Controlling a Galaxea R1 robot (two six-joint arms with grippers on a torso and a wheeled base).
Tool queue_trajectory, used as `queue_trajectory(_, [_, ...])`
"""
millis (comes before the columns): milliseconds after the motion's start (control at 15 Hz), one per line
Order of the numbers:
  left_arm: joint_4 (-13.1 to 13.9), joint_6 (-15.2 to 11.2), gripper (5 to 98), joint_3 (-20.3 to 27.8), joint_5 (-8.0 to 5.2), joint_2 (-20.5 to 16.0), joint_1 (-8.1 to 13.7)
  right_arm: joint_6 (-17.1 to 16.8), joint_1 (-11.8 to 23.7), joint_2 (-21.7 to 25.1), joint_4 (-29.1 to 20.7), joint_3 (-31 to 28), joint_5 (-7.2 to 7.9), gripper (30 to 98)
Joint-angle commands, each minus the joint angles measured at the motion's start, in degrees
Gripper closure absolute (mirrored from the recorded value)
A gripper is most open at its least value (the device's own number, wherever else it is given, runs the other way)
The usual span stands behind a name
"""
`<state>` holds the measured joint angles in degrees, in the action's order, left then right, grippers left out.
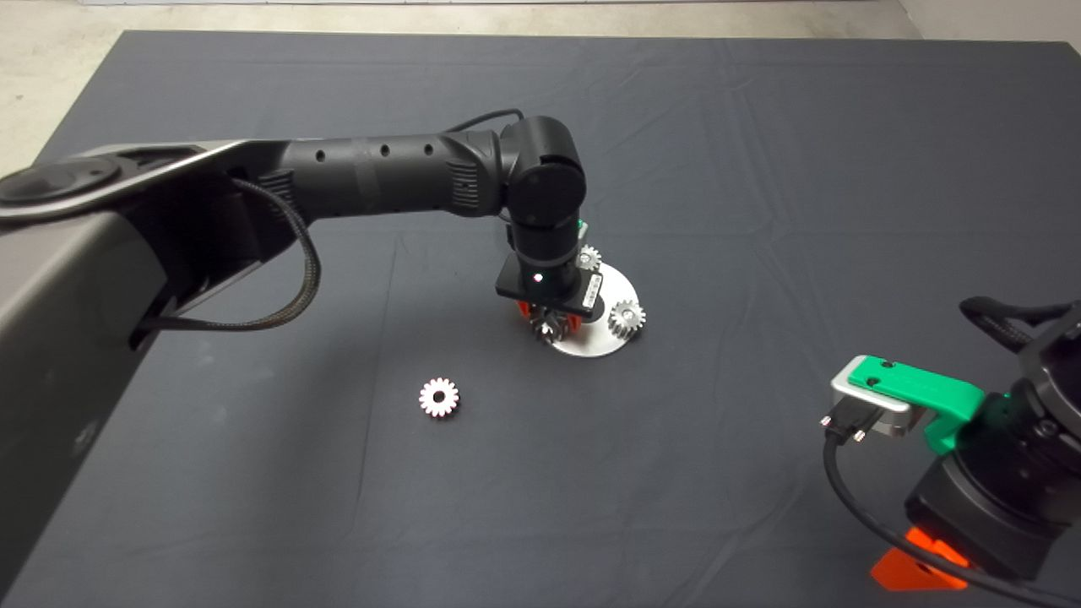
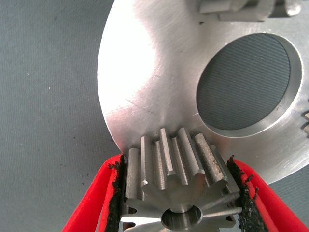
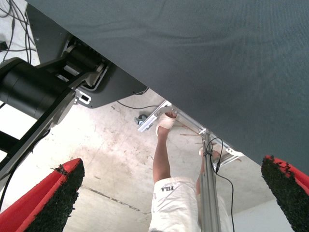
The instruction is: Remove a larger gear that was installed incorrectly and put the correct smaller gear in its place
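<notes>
Left gripper [image 2: 181,203] is down over the near edge of the round aluminium plate [image 1: 610,283], fingers clamped on the larger gear [image 2: 176,186]. Black pads [image 2: 116,198] press against its teeth on both sides. Gear look: thick bright steel, deep widely spaced pointed teeth, star-like outline, machined flanks with some pitting, recessed bore in the end face. It sits at the plate's rim, beside the plate's large round cutout [image 2: 246,82], through which the dark mat [image 1: 760,169] shows.

Two coarse-toothed gears [image 1: 627,317] are on the plate, one on its right side, one at the far side partly hidden behind the wrist.

The smaller gear [image 1: 438,397] lies flat on the mat, well apart from the plate to its lower left: pale silver, short fine teeth, dark centre hole.

Right gripper [image 1: 916,570] is parked at the lower right edge, fingers [image 3: 53,198] spread wide, nothing between them. Its wrist view shows the mat edge, floor and a person's legs.
</notes>
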<state>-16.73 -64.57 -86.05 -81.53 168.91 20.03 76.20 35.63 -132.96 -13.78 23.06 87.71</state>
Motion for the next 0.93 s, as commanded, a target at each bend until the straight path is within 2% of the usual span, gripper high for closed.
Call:
queue_trajectory(0, [2.1, -0.5, 56.7, 0.5, -2.49, 0.0, 1.4, 0.3, 1.5, 0.4, -1.4, -0.1, 4.93, 31.6])
queue_trajectory(867, [3.8, -0.4, 57.2, 0.6, -2.63, -0.1, 4.0, 0.3, 1.5, 0.3, -1.4, -0.1, 5.01, 31.6])
